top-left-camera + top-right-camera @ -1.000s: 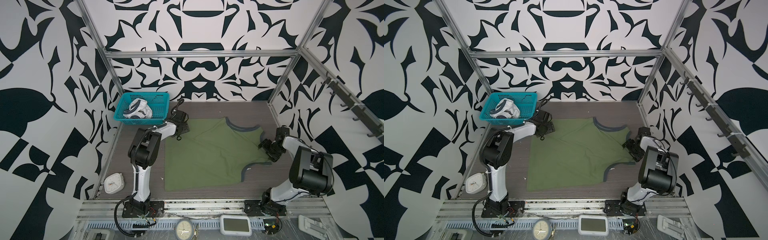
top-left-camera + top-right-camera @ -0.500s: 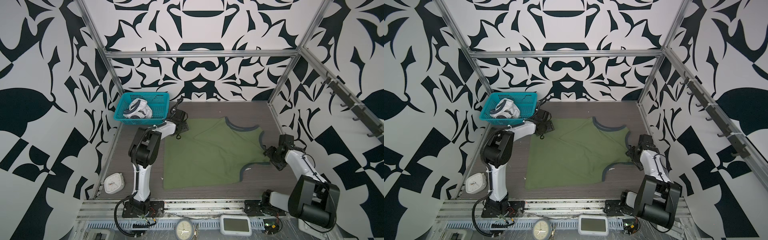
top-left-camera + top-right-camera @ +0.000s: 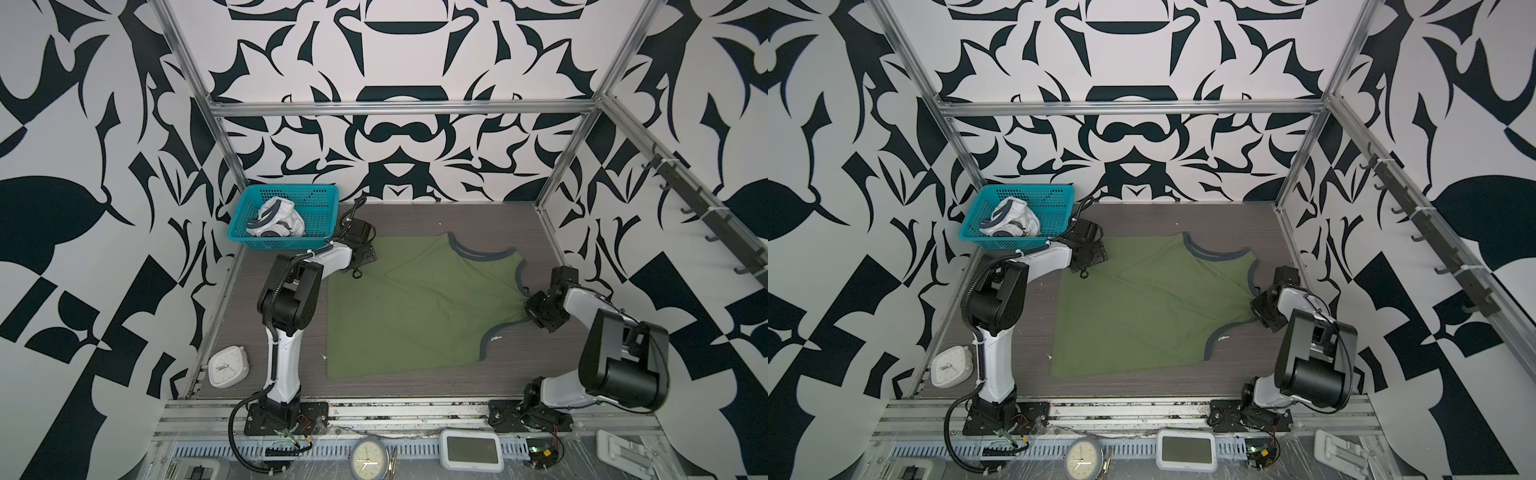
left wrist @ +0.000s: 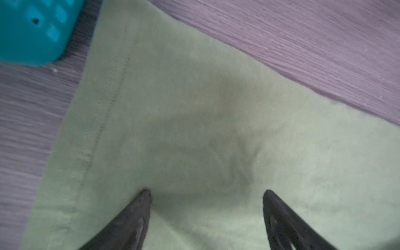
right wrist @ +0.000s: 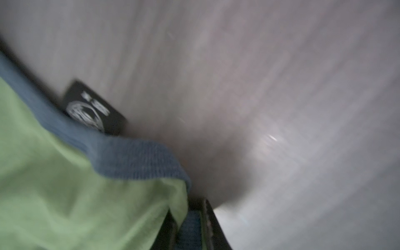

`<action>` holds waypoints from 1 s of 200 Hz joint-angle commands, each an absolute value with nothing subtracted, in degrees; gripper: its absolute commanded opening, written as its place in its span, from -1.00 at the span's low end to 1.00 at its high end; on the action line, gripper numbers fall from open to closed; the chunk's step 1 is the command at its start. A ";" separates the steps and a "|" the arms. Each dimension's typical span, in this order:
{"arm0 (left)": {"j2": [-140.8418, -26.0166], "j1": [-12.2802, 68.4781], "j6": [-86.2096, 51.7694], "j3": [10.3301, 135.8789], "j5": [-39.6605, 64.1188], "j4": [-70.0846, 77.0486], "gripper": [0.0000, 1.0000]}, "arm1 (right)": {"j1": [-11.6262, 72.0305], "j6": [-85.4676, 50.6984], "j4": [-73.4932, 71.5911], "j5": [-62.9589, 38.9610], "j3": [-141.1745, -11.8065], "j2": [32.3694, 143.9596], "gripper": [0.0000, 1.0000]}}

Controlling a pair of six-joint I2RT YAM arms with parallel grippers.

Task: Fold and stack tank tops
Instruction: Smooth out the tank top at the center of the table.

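A green top [image 3: 407,307] lies spread almost flat across the middle of a grey table [image 3: 457,220], hem toward the robot's left, neck and armholes toward its right.

Nearest the front, on the right side, the right gripper [image 3: 528,300] sits at the top's shoulder end. A second ago its jaws stood apart beside this edge; now they have narrowed onto it. The right wrist view shows green cloth and its blue-grey trim [image 5: 134,160] running down between the jaws, and in both top views the fabric puckers toward that pinch. So this side looks ready for a fold, though nothing is lifted yet.

Farther back, on the left, the left gripper [image 4: 206,191] has not changed. Its jaws are spread wide, tips down on or just above the far hem corner of the green top, gripping nothing. Whether the tips press the cloth cannot be told. This corner probably still needs to be pinched before both arms can carry the fold over.

Farthest, in the back left corner, a teal basket [image 3: 324,195] stands just beside that hem corner. A white top [image 3: 276,218] lies crumpled inside it, not yet folded.
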State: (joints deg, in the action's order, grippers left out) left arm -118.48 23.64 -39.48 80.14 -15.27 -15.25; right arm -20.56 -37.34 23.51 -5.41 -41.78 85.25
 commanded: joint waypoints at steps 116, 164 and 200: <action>-120.56 23.15 -42.36 73.74 -15.66 -15.09 0.77 | -26.23 -39.87 18.10 -15.23 -51.43 84.80 0.20; -121.11 23.20 -42.27 73.37 -14.80 -13.90 0.77 | -26.21 -40.01 19.93 -14.82 -50.17 87.33 -0.01; -121.63 23.18 -42.28 73.65 -14.14 -13.36 0.77 | -26.13 -40.45 21.21 -14.40 -50.77 89.86 -0.14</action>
State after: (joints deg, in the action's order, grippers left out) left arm -117.67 23.62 -40.49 76.36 -18.48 -9.37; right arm -26.37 -40.38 19.29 -15.40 -50.39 89.27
